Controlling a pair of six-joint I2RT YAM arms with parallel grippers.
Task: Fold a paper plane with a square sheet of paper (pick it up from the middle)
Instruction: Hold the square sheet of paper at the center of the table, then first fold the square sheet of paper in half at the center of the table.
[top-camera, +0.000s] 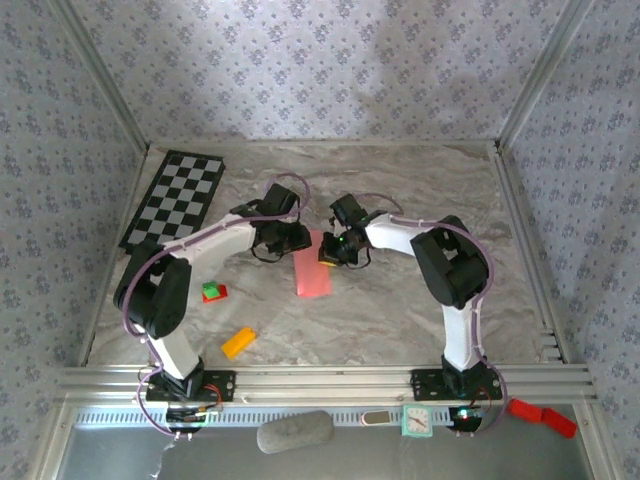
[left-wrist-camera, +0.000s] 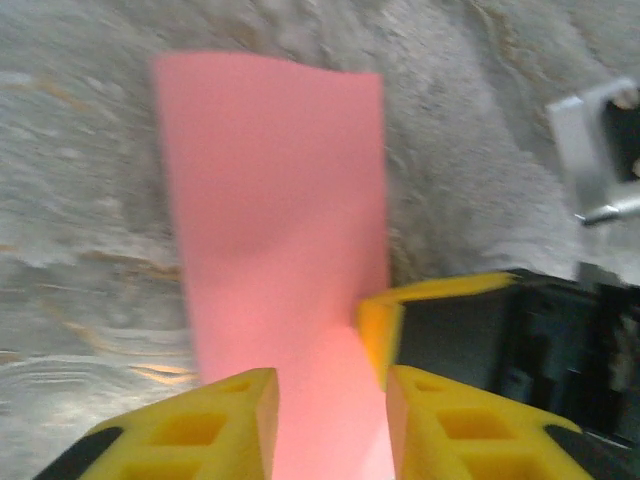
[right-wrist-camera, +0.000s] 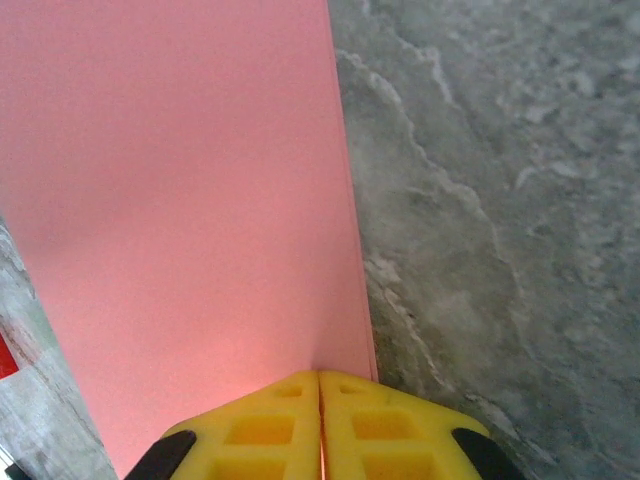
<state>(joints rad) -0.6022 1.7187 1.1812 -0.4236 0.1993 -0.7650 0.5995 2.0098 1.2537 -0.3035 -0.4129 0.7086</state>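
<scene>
Square sheet of paper (top-camera: 313, 266), salmon-pink, shows from above as a narrow strip, longer than it is wide, on the marbled desk (top-camera: 400, 310). Its far end sits between the 2 hands and its near end reaches back toward the arm bases. The left hand (top-camera: 296, 239) is at the sheet's far-left corner. The right hand (top-camera: 331, 251) is just beside it at the sheet's right edge, so the 2 hands are close together with the paper between them.

In the left wrist view, the left hand (left-wrist-camera: 330, 380) has its 2 yellow fingers (left-wrist-camera: 225, 420) standing apart. The pink sheet (left-wrist-camera: 275, 200) fills the gap between them and runs on ahead of the hand. This hand is partly open rather than pinching the paper. I cannot tell whether either pad touches the sheet. Just ahead of its right finger, a yellow finger of the right hand (left-wrist-camera: 378, 325) meets the sheet's edge.

In the right wrist view, the right hand (right-wrist-camera: 320, 378) has its 2 fingers (right-wrist-camera: 260, 430) pressed flat together, with a thin pink line in the seam. It is closed on the edge of the sheet (right-wrist-camera: 180, 200), which spreads ahead and to the left of that hand.

A chequered board (top-camera: 172, 200) lies well to the left of the left hand. A red-and-green block (top-camera: 214, 291) and an orange block (top-camera: 238, 342) lie behind that hand, toward its arm's base.
</scene>
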